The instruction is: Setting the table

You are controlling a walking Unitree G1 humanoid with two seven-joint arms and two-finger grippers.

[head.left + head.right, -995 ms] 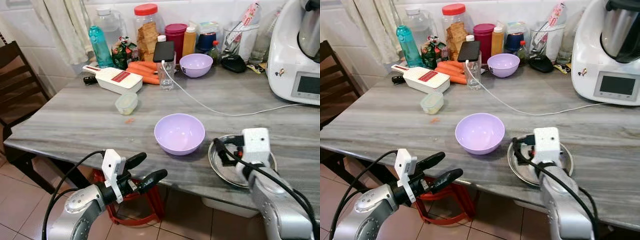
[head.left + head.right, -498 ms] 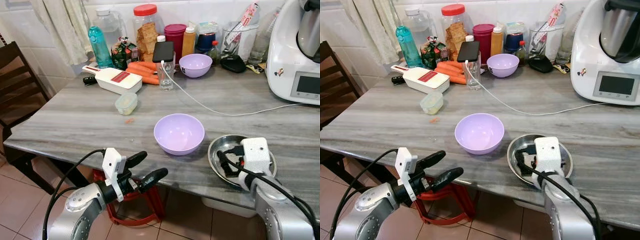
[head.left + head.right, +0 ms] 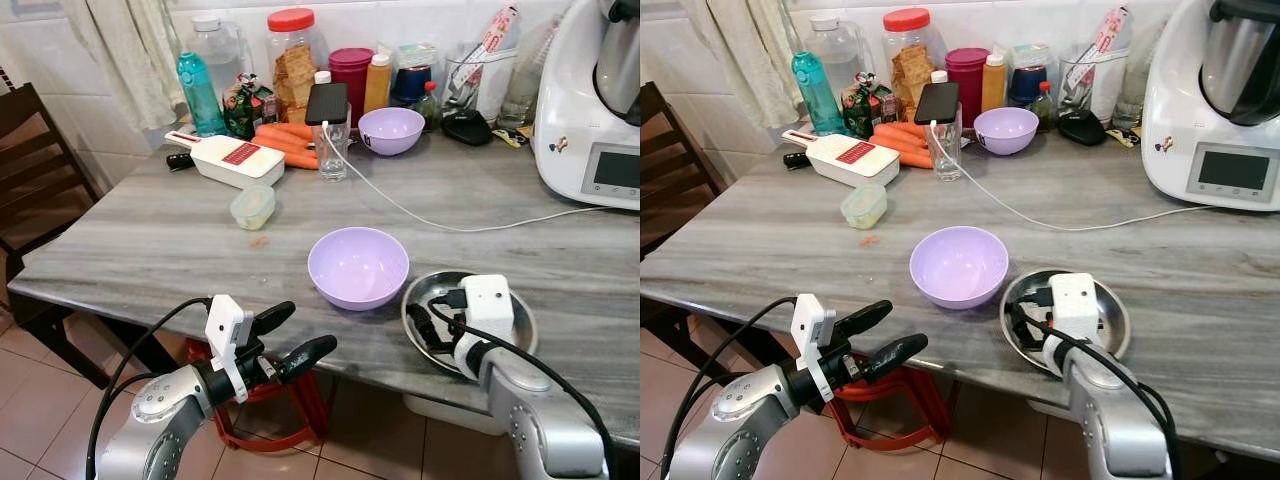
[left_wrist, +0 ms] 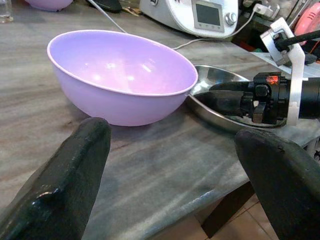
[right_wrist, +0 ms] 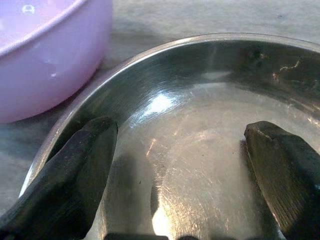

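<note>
Steel plate (image 3: 516, 322) at the table (image 3: 150, 240) near edge, just right of the lilac bowl (image 3: 358, 266), rims about touching. Right gripper (image 5: 175, 165) inside the plate, fingers spread wide. Left gripper (image 3: 290, 337) off the table edge, fingers apart, holding nothing.

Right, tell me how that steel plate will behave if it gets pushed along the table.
The steel plate looks thin and polished, so it will probably slide easily on the smooth table. Its raised rim gives the right pincer, whose fingers rest inside it, something to push against. It sits right beside the purple bowl, so a push leftward would likely nudge that bowl.
</note>
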